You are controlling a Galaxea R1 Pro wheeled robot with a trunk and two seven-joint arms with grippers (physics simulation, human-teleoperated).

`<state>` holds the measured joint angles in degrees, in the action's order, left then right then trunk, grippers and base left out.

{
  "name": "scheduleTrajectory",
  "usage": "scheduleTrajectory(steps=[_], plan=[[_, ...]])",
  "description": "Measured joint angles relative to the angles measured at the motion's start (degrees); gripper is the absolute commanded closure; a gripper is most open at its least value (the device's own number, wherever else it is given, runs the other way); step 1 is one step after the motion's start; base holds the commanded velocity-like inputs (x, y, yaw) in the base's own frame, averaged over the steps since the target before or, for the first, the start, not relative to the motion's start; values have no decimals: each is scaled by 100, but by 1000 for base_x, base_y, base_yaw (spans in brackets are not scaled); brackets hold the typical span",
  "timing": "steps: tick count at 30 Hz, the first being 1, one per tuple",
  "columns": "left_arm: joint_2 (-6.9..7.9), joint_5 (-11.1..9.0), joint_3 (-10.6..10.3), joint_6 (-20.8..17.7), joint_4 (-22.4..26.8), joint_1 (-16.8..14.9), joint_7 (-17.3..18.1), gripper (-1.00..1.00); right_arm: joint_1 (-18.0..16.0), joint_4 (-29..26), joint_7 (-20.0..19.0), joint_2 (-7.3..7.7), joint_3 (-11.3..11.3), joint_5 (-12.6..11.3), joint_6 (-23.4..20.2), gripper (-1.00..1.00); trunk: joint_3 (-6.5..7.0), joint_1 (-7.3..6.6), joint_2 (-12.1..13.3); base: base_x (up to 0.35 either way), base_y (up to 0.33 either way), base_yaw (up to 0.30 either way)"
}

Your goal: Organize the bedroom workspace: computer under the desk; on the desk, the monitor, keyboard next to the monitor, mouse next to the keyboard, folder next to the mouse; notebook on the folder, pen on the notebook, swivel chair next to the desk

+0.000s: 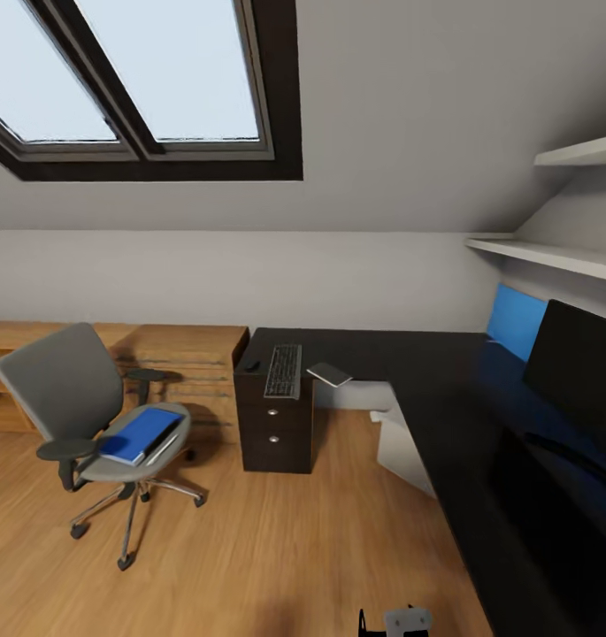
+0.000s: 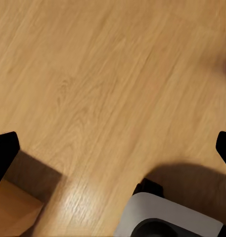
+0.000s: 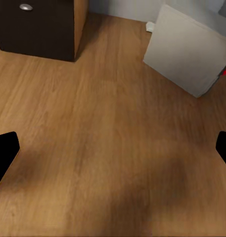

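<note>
2 sets of fingers [image 2: 5, 150] [image 3: 5, 148] — both spread wide, empty — above bare wooden floor [image 3: 108, 148].

One swivel chair [image 1: 86, 416]; one blue folder [image 1: 141, 433] on its seat; one L-shaped desk [image 1: 479, 425]; one keyboard [image 1: 284, 370], one grey notebook [image 1: 329, 373] and one monitor [image 1: 575, 367] on it; one computer [image 3: 188, 49] ahead of the right gripper [image 3: 113, 150]; two roof windows [image 1: 134, 75]; two wall shelves [image 1: 559, 252].

Blue folder [image 1: 141, 433] lay flat on grey chair [image 1: 68, 398], left. Keyboard [image 1: 284, 370] and grey notebook [image 1: 329, 374] lay on black desk [image 1: 444, 398], far end; monitor [image 1: 572, 372] stood right; computer [image 3: 188, 49] underneath.
</note>
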<state>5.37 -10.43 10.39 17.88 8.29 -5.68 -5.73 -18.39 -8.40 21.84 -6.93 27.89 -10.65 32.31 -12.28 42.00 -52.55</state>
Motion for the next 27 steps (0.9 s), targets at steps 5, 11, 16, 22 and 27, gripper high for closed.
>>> scheduleTrajectory(steps=[5, 11, 16, 22, 27], plan=[[-1, -1, 0, -5, 2, 1, 0, -100, -1, -1, -2, -18, 2, -2, -7, -100, -1, 0, 0, 292, 210, -48], [-1, -1, 0, -6, 2, 1, 0, -100, -1, -1, -2, -20, 0, 2, -1, -100, -1, 0, 0, 294, 207, -2], [-2, 0, 0, -5, 0, 0, 0, -100, 0, -2, 0, -18, 0, -2, 0, -100, -1, 0, 0, 295, 205, -120], [-2, 0, 0, -5, 0, 0, 0, -100, 0, -2, -1, -17, 0, -1, 0, -100, -1, 0, 0, 295, 204, -249], [-2, 0, 0, -5, 0, 0, 0, -100, 0, 1, 0, -18, 0, 0, 0, -100, -2, 0, 0, 295, 204, -233]])
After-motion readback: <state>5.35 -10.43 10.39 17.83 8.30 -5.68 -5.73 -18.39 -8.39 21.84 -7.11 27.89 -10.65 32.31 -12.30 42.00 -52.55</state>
